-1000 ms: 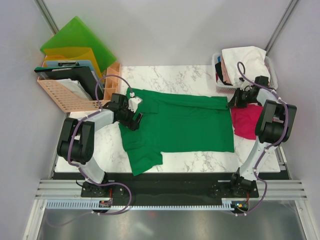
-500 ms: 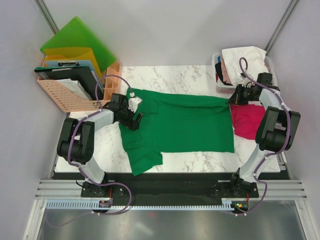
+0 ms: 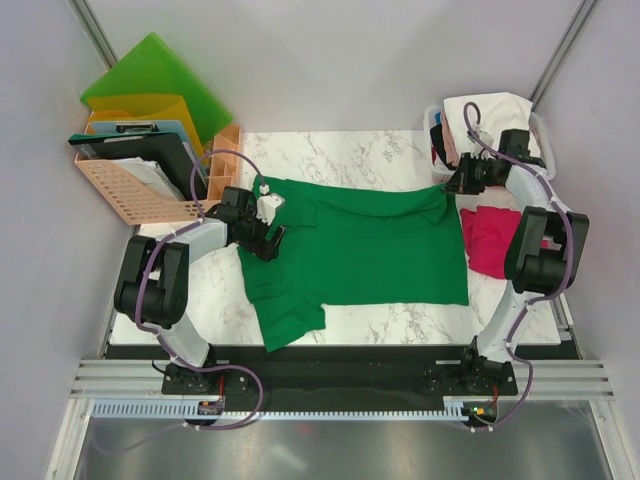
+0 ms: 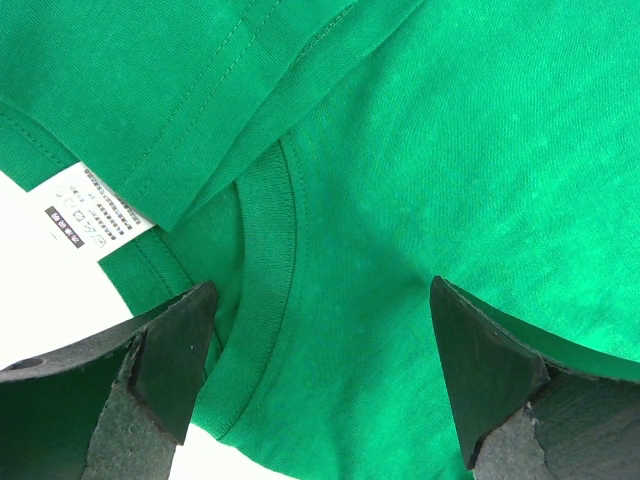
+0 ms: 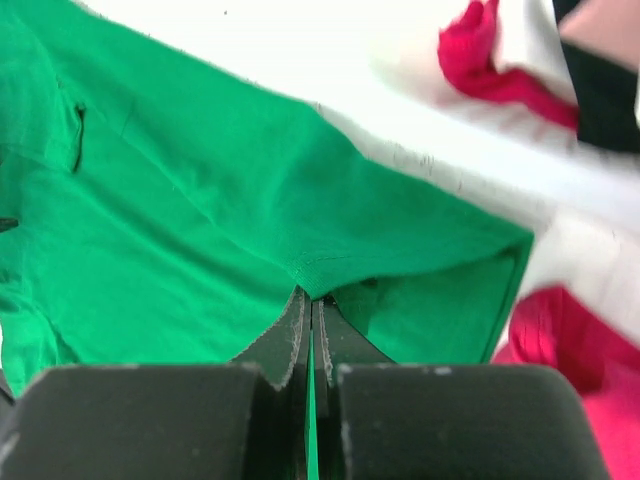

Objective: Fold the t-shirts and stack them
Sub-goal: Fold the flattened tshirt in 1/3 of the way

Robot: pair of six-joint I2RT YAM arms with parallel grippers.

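A deep green t-shirt lies spread on the marble table, collar to the left, one sleeve hanging toward the front. My left gripper is open over the collar, its fingers either side of the cloth; a white care label shows beside it. My right gripper is shut on the green shirt's far right hem and lifts it a little. A magenta-red t-shirt lies folded at the table's right edge, also in the right wrist view.
A white basket at the back right holds white, pink and red tees. At the back left stand an orange crate with clipboards and green and yellow folders, plus a wooden organiser.
My right gripper has moved left and toward the back, pulling the green shirt's far right corner up and inward. The left arm has not moved.
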